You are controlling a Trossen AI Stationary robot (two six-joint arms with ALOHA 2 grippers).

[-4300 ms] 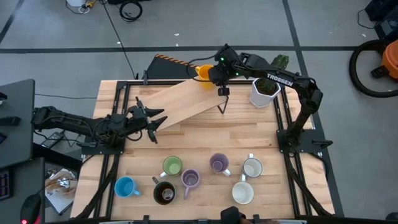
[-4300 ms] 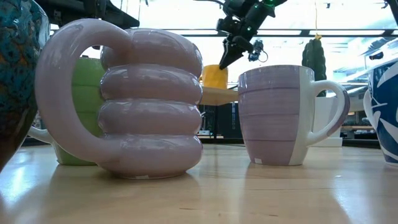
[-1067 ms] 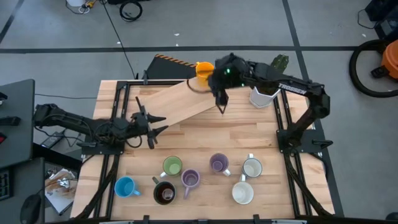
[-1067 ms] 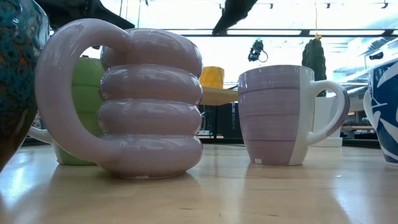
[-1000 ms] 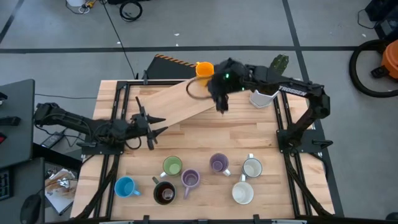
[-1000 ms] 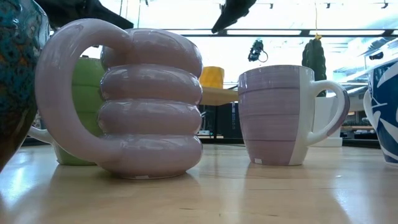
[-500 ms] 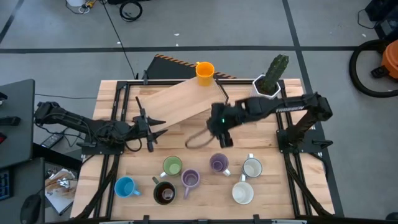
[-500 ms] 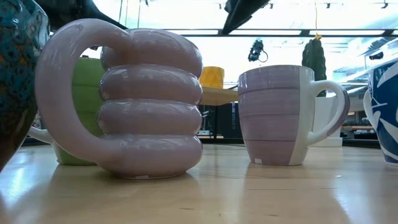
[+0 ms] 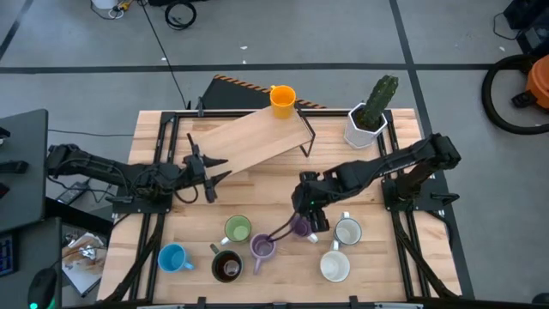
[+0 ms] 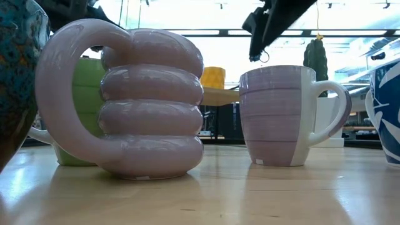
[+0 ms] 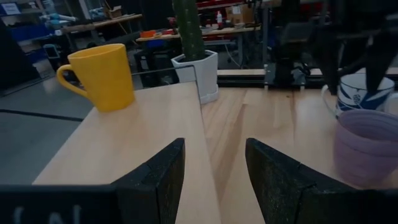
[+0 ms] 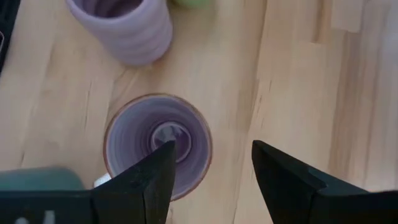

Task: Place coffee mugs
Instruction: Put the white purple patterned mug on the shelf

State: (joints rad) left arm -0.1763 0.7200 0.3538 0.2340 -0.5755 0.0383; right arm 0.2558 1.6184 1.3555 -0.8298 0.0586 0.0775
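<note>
Several coffee mugs stand on their bases near the table's front edge: green point(image 9: 238, 229), ribbed lilac point(image 9: 262, 247), plain lilac point(image 9: 300, 227), two white point(image 9: 347, 231) point(image 9: 334, 266), blue point(image 9: 173, 257) and dark brown point(image 9: 226, 267). A yellow mug point(image 9: 282, 99) stands on the far end of a raised wooden board point(image 9: 244, 142). My right gripper point(image 12: 211, 165) hangs open above the plain lilac mug point(image 12: 158, 143), pointing steeply down, clear of it. My left gripper point(image 9: 214, 172) stays open at the table's left, by the board's near end.
A white faceted pot with a cactus point(image 9: 367, 120) stands at the far right corner. The ribbed lilac mug point(image 12: 124, 25) sits close beside the plain lilac one. Bare wood lies between the board and the row of mugs. Black frame rails point(image 9: 395, 154) run along both table sides.
My right gripper has swung from beside the yellow mug at the far edge toward the near edge and down, and has tipped more steeply downward. It now hangs over the plain lilac mug, open all the while. The mugs have not moved.
</note>
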